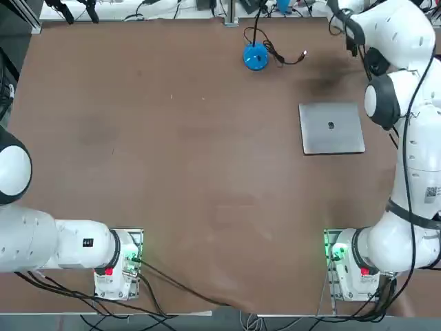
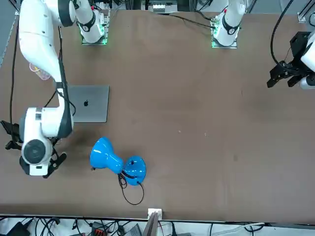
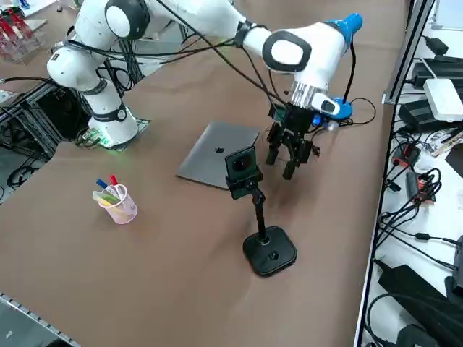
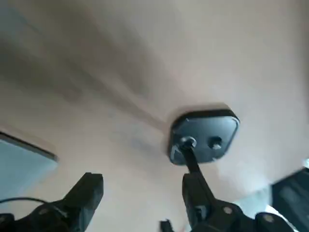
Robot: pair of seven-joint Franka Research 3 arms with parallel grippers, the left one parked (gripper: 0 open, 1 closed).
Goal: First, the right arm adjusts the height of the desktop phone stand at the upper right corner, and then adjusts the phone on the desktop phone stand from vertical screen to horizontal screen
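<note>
The desktop phone stand is black, with a rounded base [image 3: 270, 253], a thin pole [image 3: 257, 210] and a clamp head at the top. No phone sits in that clamp head. My right gripper [image 3: 289, 157] hangs from the white right arm [image 3: 289, 50] just beyond the clamp head. Its fingers point down, stand open and hold nothing. In the right wrist view the base [image 4: 205, 135] lies beyond the gripper [image 4: 142, 193], and the pole runs close along one finger [image 4: 195, 191]. The stand does not show in the top view.
A closed grey laptop [image 3: 217, 160] lies beside the gripper, also seen from above [image 1: 331, 127]. A blue round-based stand [image 1: 255, 56] with a black cable stands at the far edge. A clear cup of pens [image 3: 116, 201] stands near the arm's base.
</note>
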